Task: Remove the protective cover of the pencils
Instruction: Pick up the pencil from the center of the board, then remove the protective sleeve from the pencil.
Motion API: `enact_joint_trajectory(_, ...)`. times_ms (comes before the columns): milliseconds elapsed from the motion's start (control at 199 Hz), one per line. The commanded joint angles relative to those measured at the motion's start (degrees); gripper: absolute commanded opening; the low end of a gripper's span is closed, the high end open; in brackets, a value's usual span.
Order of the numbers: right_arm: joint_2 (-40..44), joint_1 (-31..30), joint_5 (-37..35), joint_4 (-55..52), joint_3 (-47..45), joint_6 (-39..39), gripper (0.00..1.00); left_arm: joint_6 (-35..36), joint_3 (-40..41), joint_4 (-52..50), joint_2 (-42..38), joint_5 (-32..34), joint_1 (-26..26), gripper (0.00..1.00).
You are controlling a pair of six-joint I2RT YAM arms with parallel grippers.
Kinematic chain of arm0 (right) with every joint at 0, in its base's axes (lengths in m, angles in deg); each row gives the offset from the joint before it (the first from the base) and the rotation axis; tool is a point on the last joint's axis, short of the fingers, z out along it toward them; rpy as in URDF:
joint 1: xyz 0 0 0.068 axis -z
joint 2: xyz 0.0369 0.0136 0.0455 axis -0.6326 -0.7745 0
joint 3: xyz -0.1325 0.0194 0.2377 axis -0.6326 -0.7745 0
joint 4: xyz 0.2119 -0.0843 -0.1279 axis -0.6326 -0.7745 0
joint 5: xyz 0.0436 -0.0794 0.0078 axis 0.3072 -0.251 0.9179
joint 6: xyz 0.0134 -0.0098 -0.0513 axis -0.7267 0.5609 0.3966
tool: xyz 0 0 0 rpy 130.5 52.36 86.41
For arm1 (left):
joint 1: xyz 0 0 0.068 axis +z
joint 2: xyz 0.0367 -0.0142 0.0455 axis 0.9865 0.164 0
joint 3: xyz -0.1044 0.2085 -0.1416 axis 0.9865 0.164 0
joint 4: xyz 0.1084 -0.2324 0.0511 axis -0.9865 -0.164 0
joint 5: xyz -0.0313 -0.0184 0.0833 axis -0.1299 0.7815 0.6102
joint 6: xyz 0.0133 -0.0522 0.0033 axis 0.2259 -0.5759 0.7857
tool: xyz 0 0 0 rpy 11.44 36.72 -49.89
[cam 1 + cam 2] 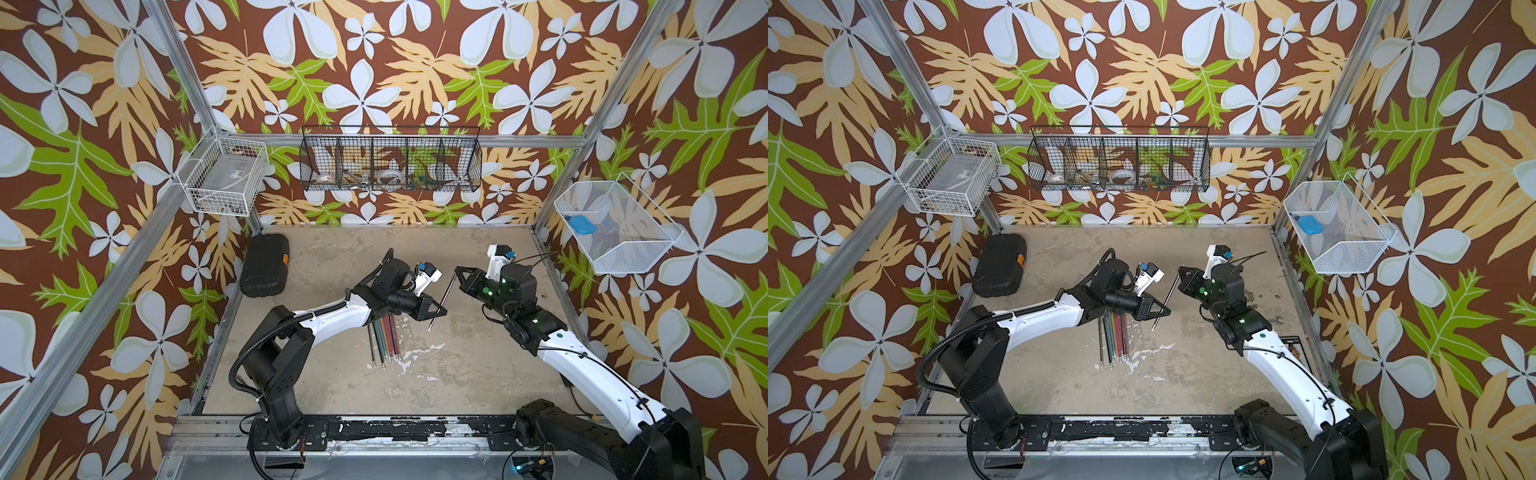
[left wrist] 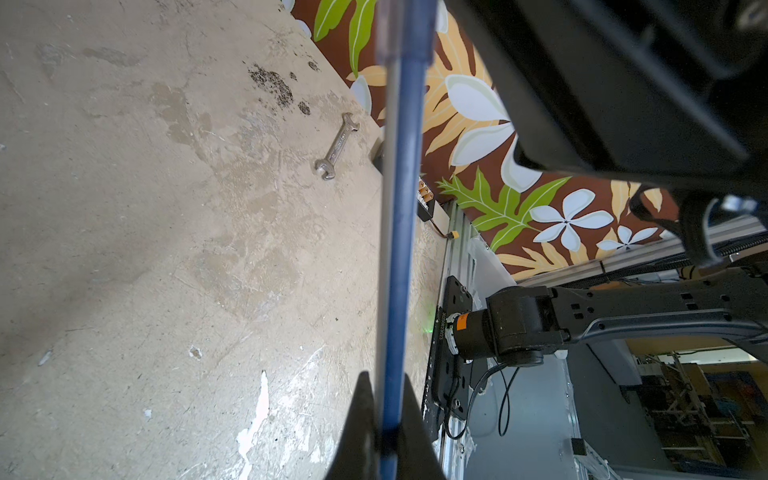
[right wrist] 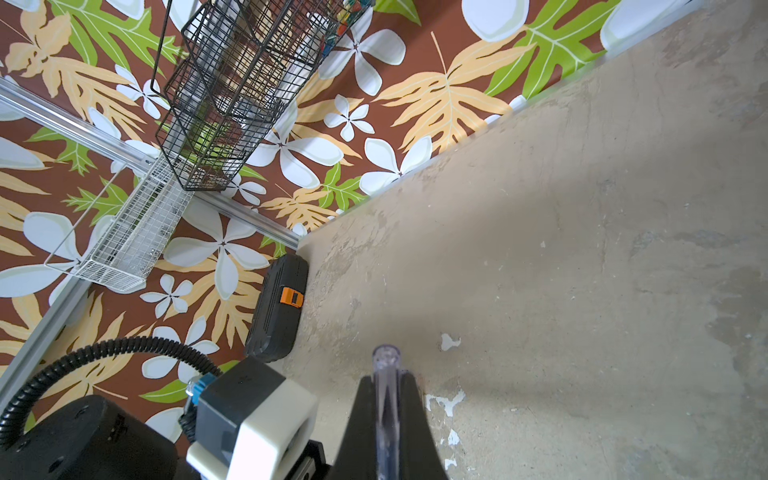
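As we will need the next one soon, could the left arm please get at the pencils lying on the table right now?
Probably not yet: the pencils lie close beneath it, but the left gripper is shut on a blue pencil whose clear cover the right gripper pinches.

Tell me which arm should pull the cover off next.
Right, probably. The right fingers pinch the clear cover; the left fingers clamp the blue pencil, so left can anchor while right pulls away.

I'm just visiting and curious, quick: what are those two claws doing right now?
Left gripper: closed, holding the blue pencil.
Right gripper: closed on that pencil's clear cover.
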Motion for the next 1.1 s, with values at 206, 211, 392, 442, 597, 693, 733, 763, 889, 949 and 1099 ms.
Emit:
enact_joint_trajectory(206, -3.99, 1.41, 1.07, -11.99, 7.45, 12.87, 0.37, 7.79, -5.72, -15.42, 3.02, 10.01, -0.15, 0.00)
enact_joint_trajectory(211, -4.08, 1.57, 1.51, -12.21, 7.63, 13.15, 0.38, 7.94, -5.87, -15.76, 3.14, 10.32, -0.10, 0.00)
enact_joint_trajectory(392, -8.83, 8.93, 26.09, -13.19, 9.74, 15.07, 0.47, 9.41, -8.73, -20.49, 5.55, 12.70, -0.32, 0.00)
enact_joint_trajectory(442, -9.42, 9.10, 27.34, -14.67, 10.33, 16.05, 0.45, 9.41, -8.81, -20.49, 5.55, 12.69, -0.36, 0.00)
enact_joint_trajectory(597, -9.61, 9.10, 26.22, -15.52, 9.09, 15.84, 0.37, 9.41, -8.82, -20.49, 5.64, 12.53, -0.39, 0.00)
enact_joint_trajectory(693, -10.38, 9.10, 25.27, -16.02, 8.43, 15.00, 0.33, 9.41, -8.91, -20.49, 5.64, 12.26, -0.50, 0.00)
enact_joint_trajectory(733, -10.78, 9.10, 22.98, -16.48, 8.43, 14.71, 0.33, 9.41, -8.87, -20.48, 5.64, 12.25, -0.54, 0.00)
enact_joint_trajectory(763, -11.05, 9.10, 22.12, -16.74, 8.43, 14.65, 0.33, 9.41, -8.85, -20.54, 5.55, 12.30, -0.59, 0.00)
enact_joint_trajectory(889, -12.70, 9.24, 20.88, -16.40, 8.76, 14.39, 0.34, 9.51, -8.85, -20.40, 5.20, 11.95, -0.67, 0.00)
enact_joint_trajectory(949, -13.79, 9.24, 21.51, -16.18, 9.52, 14.19, 0.34, 9.50, -8.82, -20.39, 5.12, 11.63, -0.74, 0.00)
enact_joint_trajectory(1099, -16.21, 9.19, 21.53, -16.14, 11.52, 13.80, 0.34, 9.69, -8.82, -20.36, 4.94, 11.48, -1.27, 0.00)
